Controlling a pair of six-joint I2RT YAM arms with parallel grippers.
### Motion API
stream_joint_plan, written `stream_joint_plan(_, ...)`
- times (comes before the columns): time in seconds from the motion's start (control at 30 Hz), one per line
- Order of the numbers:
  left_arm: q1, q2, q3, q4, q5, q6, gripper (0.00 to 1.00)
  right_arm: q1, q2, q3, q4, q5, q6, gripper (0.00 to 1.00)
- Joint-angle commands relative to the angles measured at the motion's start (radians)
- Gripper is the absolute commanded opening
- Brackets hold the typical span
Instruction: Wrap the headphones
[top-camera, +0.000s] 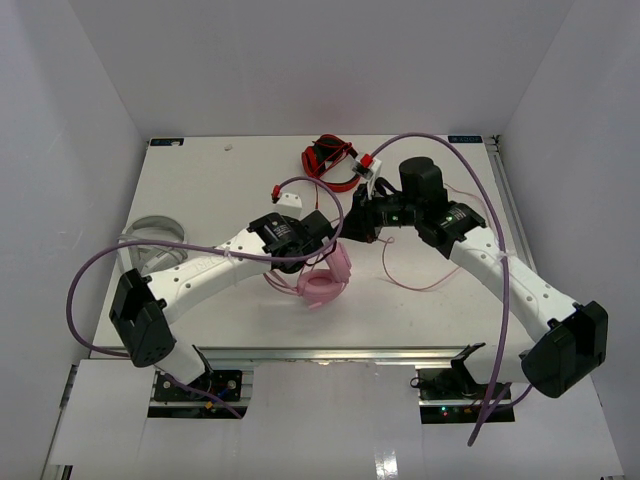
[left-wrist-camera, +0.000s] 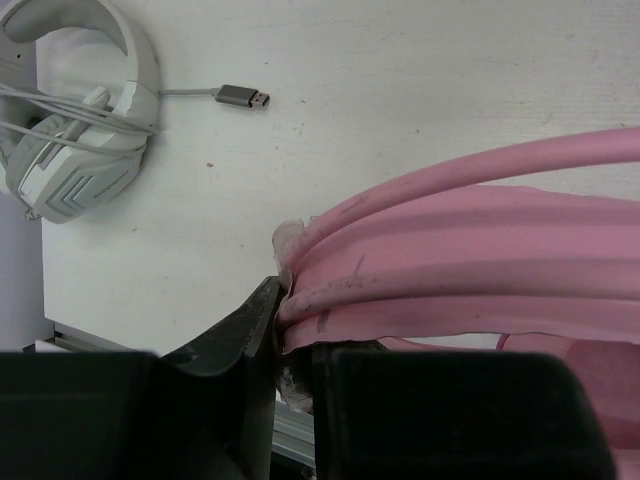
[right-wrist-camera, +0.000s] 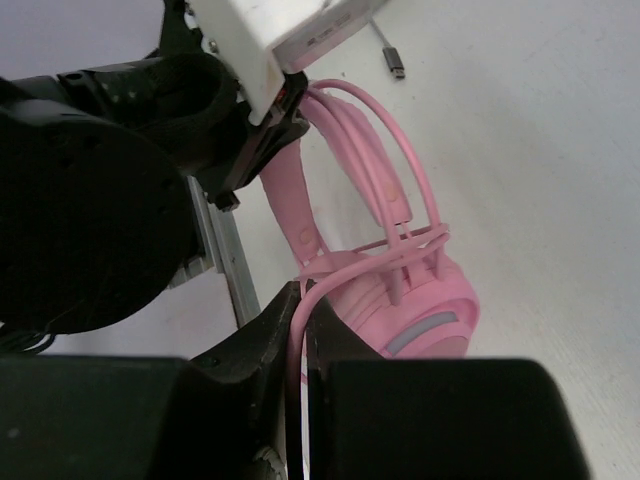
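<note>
White desk (top-camera: 200, 190) fills the floor of a pale-walled enclosure, and both arms reach in toward its middle. At bottom centre of its own camera, the left pincer (left-wrist-camera: 288, 345) is clamped hard on the pink headphones (left-wrist-camera: 480, 270). Its jaws press on the edge of the headband with no gap showing, and the band runs off to the pincer's right. The right pincer (right-wrist-camera: 300, 365) has its jaws almost together, with the thin pink cable (right-wrist-camera: 297, 320) pinched between them. Ahead of this pincer the cable crosses in several strands just above the ear cup (right-wrist-camera: 425, 310), which hangs below the held band. I cannot tell whether the cup touches the desk. Far ahead and left of the left pincer lie grey-white headphones (left-wrist-camera: 70, 130), with a metal USB plug (left-wrist-camera: 243, 97) near them. Red-and-black headphones (top-camera: 330, 160) sit beyond the right pincer, near the far edge.
</note>
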Motion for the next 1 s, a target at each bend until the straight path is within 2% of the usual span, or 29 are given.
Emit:
stream_joint_plan(0.0,0.020,-0.046,0.066,-0.027,-0.038,-0.065,0.00,0.025,-0.083,-0.062,0.159,-0.074,0.052,0.13)
stream_joint_plan(0.33,0.067,-0.153,0.036,0.133,0.073,-0.019,0.00,0.062,-0.087,-0.202,0.302,-0.108,0.086,0.14)
stream_joint_plan(0.53,0.156,-0.251,-0.017,0.242,0.172,0.040,0.00,0.077,-0.082,-0.253,0.347,-0.111,0.097,0.15)
stream_joint_plan(0.97,0.242,-0.285,-0.028,0.268,0.200,0.046,0.00,0.144,-0.096,-0.318,0.455,-0.117,0.160,0.15)
